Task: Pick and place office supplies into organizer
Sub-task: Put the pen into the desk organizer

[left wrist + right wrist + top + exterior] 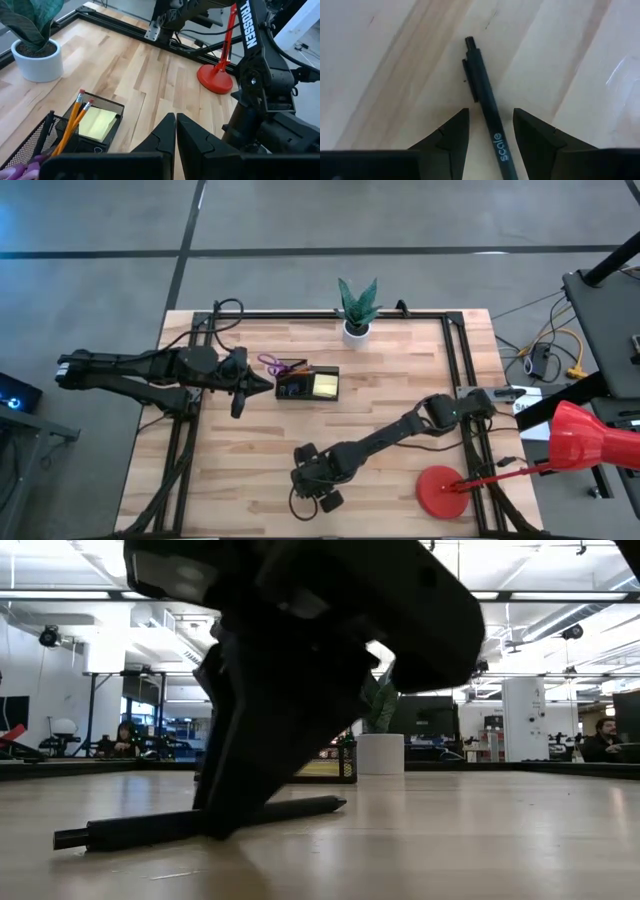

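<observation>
The left pincer (262, 383), its fingers pressed together, hovered just left of the organizer (308, 383), which held pencils (74, 120), a sticky-note pad (97, 124) and purple scissors (270, 364). Well below the organizer, the right pincer (490, 131) stood apart astride a black pen (485, 100) lying on the worktop (400, 370).
</observation>
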Available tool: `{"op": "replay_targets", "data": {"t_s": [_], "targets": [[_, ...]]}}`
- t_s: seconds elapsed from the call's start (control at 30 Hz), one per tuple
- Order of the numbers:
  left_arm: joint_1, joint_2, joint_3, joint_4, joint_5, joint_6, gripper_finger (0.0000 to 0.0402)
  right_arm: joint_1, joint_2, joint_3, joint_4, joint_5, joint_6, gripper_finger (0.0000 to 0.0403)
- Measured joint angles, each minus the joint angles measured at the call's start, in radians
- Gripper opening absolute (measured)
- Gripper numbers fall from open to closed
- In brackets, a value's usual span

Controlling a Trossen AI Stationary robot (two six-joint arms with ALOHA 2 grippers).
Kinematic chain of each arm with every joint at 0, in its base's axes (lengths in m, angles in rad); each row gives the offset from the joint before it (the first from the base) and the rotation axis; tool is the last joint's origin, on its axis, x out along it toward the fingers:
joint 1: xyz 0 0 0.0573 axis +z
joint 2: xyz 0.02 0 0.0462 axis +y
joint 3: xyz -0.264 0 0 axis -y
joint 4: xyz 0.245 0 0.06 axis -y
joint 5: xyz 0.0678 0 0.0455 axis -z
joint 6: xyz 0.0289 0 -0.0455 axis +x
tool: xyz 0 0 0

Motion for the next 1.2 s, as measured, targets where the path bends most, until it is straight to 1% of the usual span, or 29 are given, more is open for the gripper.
{"op": "replay_targets", "data": {"t_s": [0.13, 0.4, 0.47, 0.57, 0.63, 0.77, 0.83, 0.9, 1.0, 1.1, 1.13, 1.2], "targets": [[0.0, 0.0, 0.0, 0.0, 0.003, 0.0, 0.0, 0.0, -0.003, -0.028, 0.01, -0.004, -0.004, 0.0121], [0.0, 0.0, 0.0, 0.0, 0.006, 0.008, 0.0, 0.0, -0.005, -0.057, 0.01, -0.002, -0.02, 0.004], [0.0, 0.0, 0.0, 0.0, 0.006, 0.009, 0.0, -0.001, -0.005, -0.056, 0.009, 0.014, -0.02, 0.0025], [0.0, 0.0, 0.0, 0.001, 0.006, 0.009, 0.0, -0.008, -0.003, -0.047, 0.006, 0.039, -0.007, 0.0017], [0.0, 0.0, 0.0, 0.002, 0.006, 0.009, 0.0, -0.018, -0.003, -0.036, 0.016, 0.07, 0.044, 0.0017], [0.0, -0.01, 0.0, 0.003, 0.006, 0.01, 0.0, -0.053, 0.001, -0.018, 0.072, 0.223, 0.21, 0.0016], [-0.001, -0.018, 0.0, 0.003, -0.002, 0.029, 0.0, -0.077, -0.001, -0.014, 0.144, 0.339, 0.292, 0.0015], [-0.001, -0.032, -0.001, 0.0, -0.024, 0.055, 0.0, -0.098, -0.019, -0.01, 0.223, 0.484, 0.374, 0.0015], [-0.001, -0.065, 0.0, 0.0, -0.054, 0.067, 0.0, -0.129, -0.072, -0.006, 0.292, 0.728, 0.505, 0.0014], [-0.001, -0.106, 0.004, 0.005, -0.076, 0.1, 0.0, -0.168, -0.104, -0.01, 0.314, 0.96, 0.581, 0.0014], [0.0, -0.121, 0.004, 0.005, -0.084, 0.105, 0.0, -0.186, -0.111, -0.012, 0.32, 1.003, 0.585, 0.0014], [-0.001, -0.144, 0.004, 0.004, -0.103, 0.114, 0.0, -0.225, -0.127, -0.017, 0.351, 1.022, 0.565, 0.0014]]}}
